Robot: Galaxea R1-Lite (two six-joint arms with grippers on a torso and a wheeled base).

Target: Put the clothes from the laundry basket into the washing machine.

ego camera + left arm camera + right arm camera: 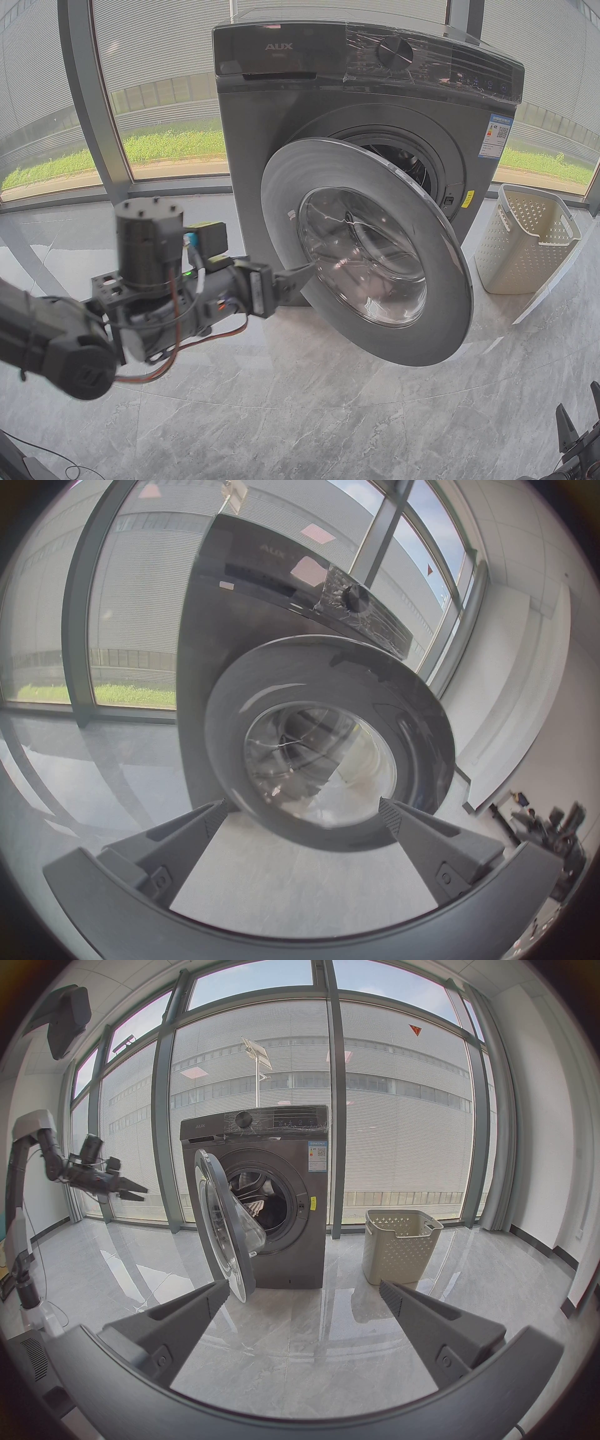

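Observation:
The grey washing machine (pixel 275 119) stands by the windows with its round door (pixel 437 294) swung wide open. My left gripper (pixel 299 279) is open, its fingertips still short of the door's left rim. It holds nothing. The cream laundry basket (pixel 528 250) sits on the floor to the right of the machine, and no clothes show above its rim. In the right wrist view, the machine (pixel 294 1266) and the basket (pixel 400 1247) are far off. Pale and dark shapes lie inside the drum (pixel 259 1200). My right gripper (pixel 304 1288) is low, open and empty.
Glossy grey marble floor (pixel 300 406) spreads in front of the machine. Tall windows with grey pillars (pixel 94 125) run behind it. A white wall (pixel 544 1147) closes the room to the right of the basket.

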